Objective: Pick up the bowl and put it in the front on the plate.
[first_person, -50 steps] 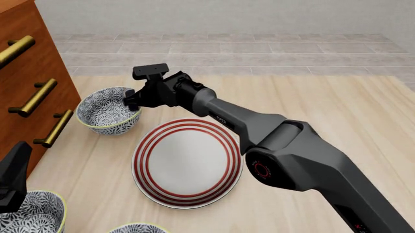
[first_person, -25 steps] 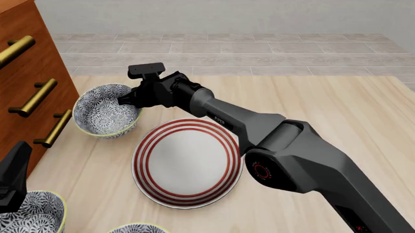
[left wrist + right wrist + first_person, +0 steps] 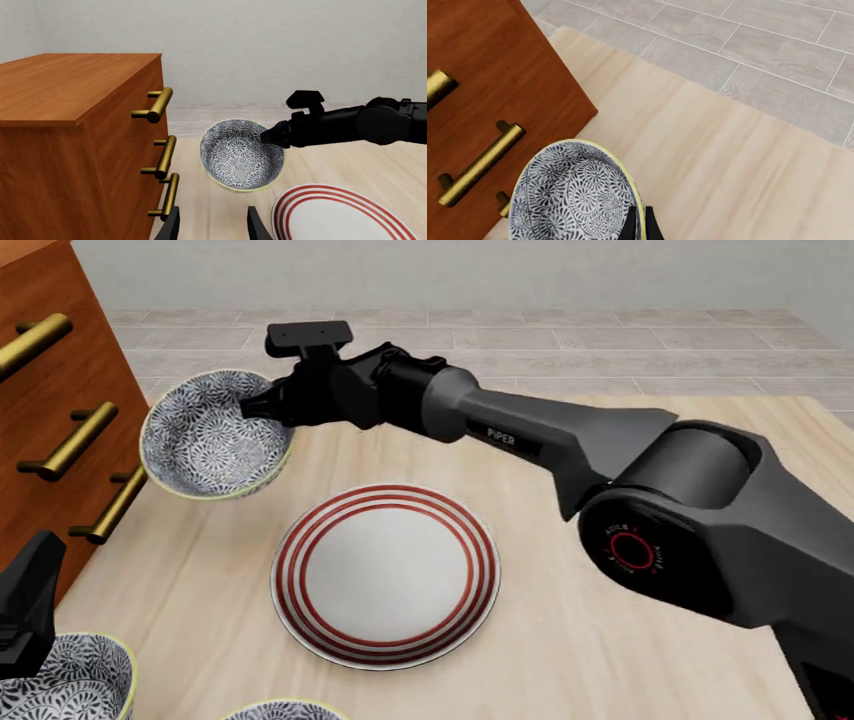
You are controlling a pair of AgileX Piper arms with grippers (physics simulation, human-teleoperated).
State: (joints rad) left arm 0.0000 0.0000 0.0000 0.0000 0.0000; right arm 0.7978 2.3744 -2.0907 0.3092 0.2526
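1. Nearest my own side of the table (image 3: 694, 470), the left gripper (image 3: 212, 226) sat idle low at the left, its two fingers apart with nothing between them, and I had no use for it in this step.
2. Beside it at the near edge lay two spare patterned bowls, one at the corner (image 3: 67, 680) and a sliver of another (image 3: 280, 710); both sat clear of my path, I judged.
3. Further in, the plate (image 3: 386, 575) lay flat and bare on the table, so the placing half of the job was not yet done.
4. Beyond the plate and to its left, the bowl (image 3: 214, 448) was off the table and tilted, its opening turned towards me, with the right gripper (image 3: 274, 405) clamped on its far-right rim. The right wrist view showed the fingers closed tight over that thin yellow-green rim. The pick-up was done, as I read it.
5. What remained was to carry the bowl back over the plate, level it, lower it and let go.
6. Left of the bowl stood the wooden drawer cabinet (image 3: 54, 390), its brass handles (image 3: 74, 440) close to the bowl's side; that was the one thing I judged could catch it.
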